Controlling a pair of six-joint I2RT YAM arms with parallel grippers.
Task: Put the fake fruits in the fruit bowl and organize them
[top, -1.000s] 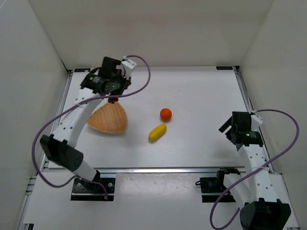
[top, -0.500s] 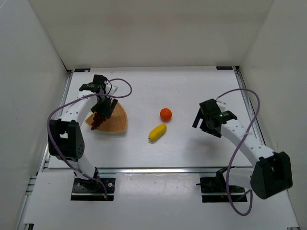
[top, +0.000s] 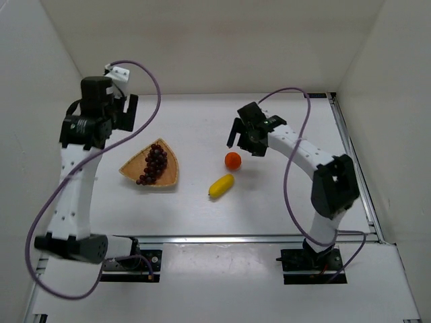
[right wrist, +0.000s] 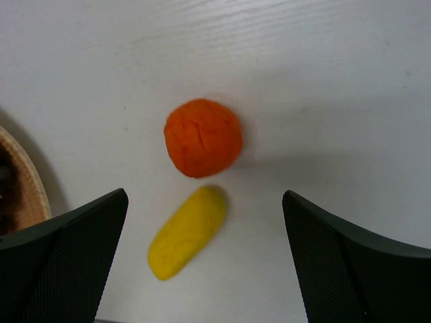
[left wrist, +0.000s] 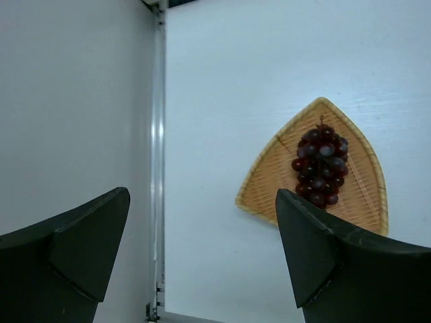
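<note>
The fruit bowl (top: pixel 170 173) is a fan-shaped wicker basket on the left of the table, with the dark grape bunch (top: pixel 153 163) lying in it. In the left wrist view the grape bunch (left wrist: pixel 320 168) rests on the bowl (left wrist: pixel 269 183). My left gripper (top: pixel 125 110) hangs open and empty, high above the table, behind and left of the bowl. The orange (top: pixel 232 160) and yellow banana (top: pixel 221 186) lie on the table at centre. My right gripper (top: pixel 245 140) is open just behind the orange, above the orange (right wrist: pixel 203 137) and banana (right wrist: pixel 187 232), holding nothing.
White walls enclose the table on the left, back and right. A metal rail (left wrist: pixel 158 168) runs along the table's left edge close to the bowl. The arm bases (top: pixel 128 259) sit at the near edge, and purple cables loop from both arms.
My left gripper opened, left the grape bunch in the bowl, and rose away to the back left. My right arm swung in from the right to above the orange.
</note>
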